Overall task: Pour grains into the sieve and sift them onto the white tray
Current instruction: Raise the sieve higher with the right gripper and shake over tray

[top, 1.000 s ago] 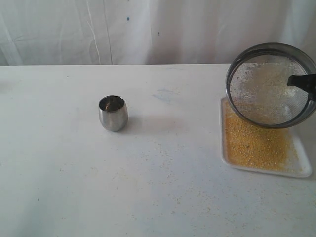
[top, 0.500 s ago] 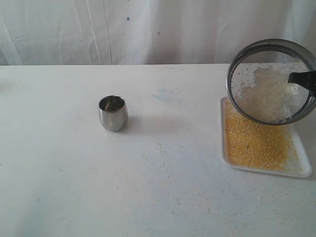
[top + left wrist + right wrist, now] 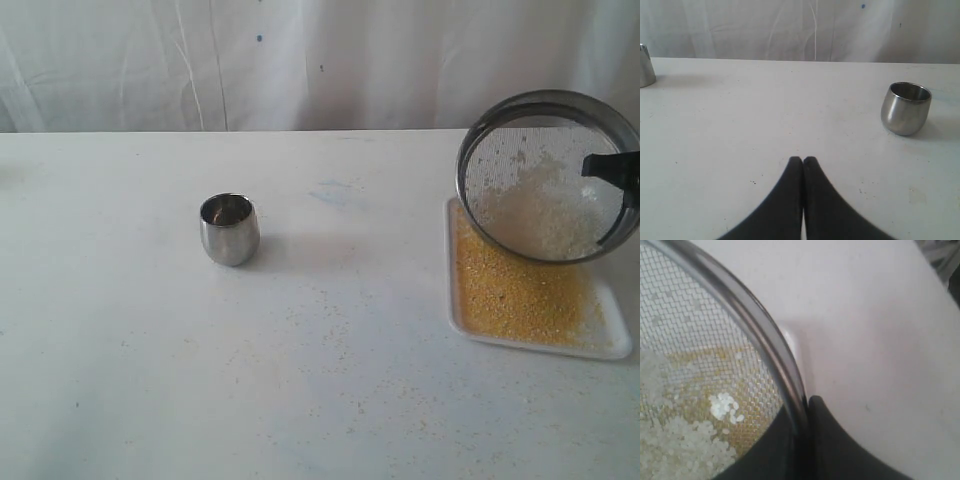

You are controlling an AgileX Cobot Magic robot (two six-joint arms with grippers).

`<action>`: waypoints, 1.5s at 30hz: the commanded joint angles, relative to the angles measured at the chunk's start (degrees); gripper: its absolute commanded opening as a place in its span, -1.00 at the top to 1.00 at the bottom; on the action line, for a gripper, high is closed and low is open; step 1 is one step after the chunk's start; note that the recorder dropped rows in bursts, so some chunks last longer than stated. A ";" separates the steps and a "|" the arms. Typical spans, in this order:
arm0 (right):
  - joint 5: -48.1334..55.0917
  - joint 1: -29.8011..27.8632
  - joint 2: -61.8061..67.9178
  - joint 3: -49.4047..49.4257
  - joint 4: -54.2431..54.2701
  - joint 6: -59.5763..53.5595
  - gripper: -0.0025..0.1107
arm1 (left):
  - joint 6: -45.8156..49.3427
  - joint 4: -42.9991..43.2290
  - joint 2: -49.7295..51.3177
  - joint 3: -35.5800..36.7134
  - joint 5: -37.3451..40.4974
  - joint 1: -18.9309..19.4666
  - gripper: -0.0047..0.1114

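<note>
The right gripper pinches the sieve by its rim, tilted over the white tray at right. Tipping further could spill the pale grains onto the table. The left gripper is closed and empty.

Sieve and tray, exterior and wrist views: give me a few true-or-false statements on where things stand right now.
1. The right gripper clamps the sieve by its rim. True.
2. The sieve lies flat on the white tray. False: it is held tilted above the tray.
3. Yellow grains cover much of the white tray. True.
4. The sieve's mesh is bare. False: whitish grains lie on it.
5. The left gripper holds the steel cup. False: it is shut on nothing; the cup stands apart on the table.
</note>
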 commanded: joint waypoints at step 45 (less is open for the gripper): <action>38.69 -1.18 8.11 -22.56 -0.11 3.57 0.96 | -0.46 0.05 -0.28 0.11 -0.13 -0.45 0.92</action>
